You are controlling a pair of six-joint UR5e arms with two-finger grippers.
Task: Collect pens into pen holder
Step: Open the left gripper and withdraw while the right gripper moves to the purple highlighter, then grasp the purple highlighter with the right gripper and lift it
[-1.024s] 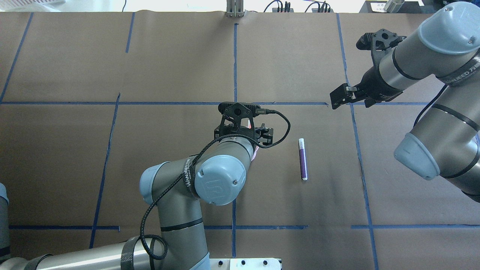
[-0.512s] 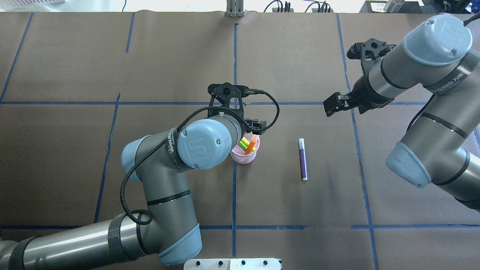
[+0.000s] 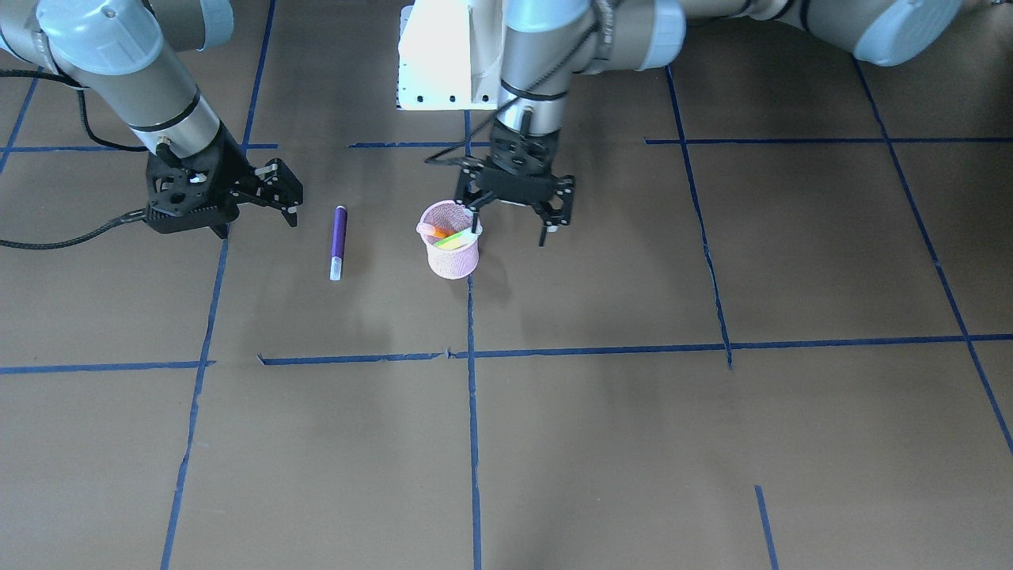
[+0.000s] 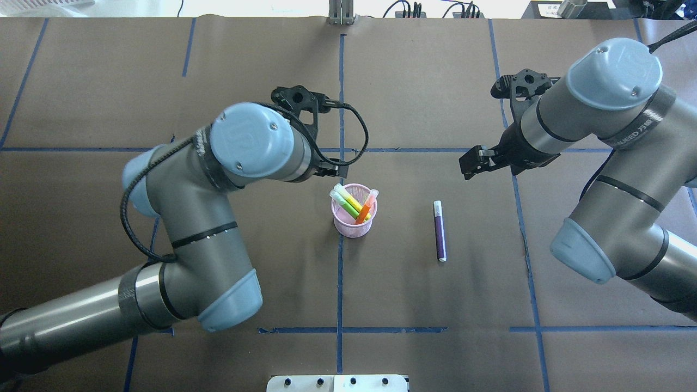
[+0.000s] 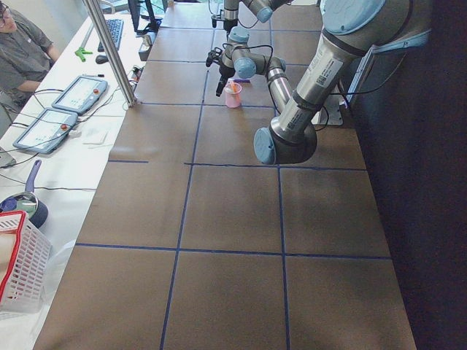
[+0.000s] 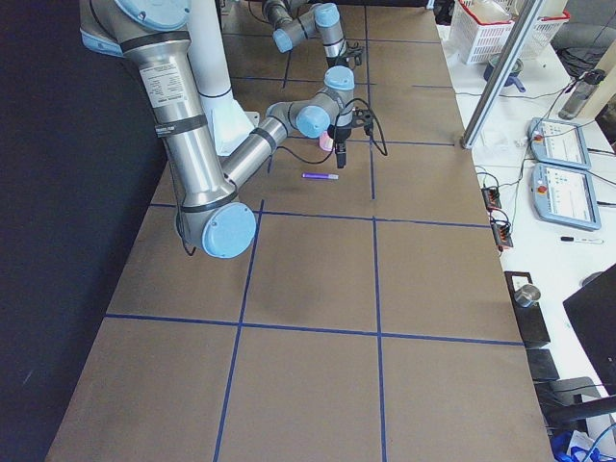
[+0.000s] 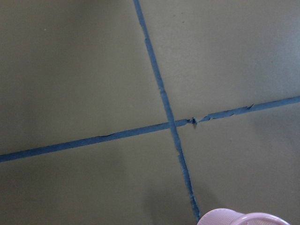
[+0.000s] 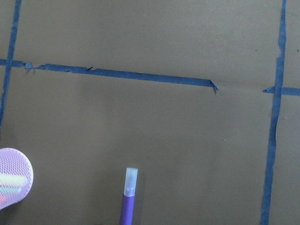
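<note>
Now green pen [image 4: 348,202], orange pen [image 4: 366,211] in cup [image 4: 348,227]; purple pen [image 4: 439,231] flat, toward table's right edge. Left gripper [image 3: 510,228], right gripper [image 4: 467,165] spread, empty. Next we lower right gripper, pinch purple pen.

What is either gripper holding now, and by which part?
Nothing. The left gripper and right gripper are both open and empty; the purple pen lies untouched on the table.

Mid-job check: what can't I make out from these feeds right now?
Left gripper: mostly hidden under its own wrist in the overhead view; the front-facing view shows it open.
Purple pen: lower end cut off by the bottom edge of the right wrist view.
Pen holder: the left wrist view catches only a rim sliver at its bottom edge, contents unseen.
</note>
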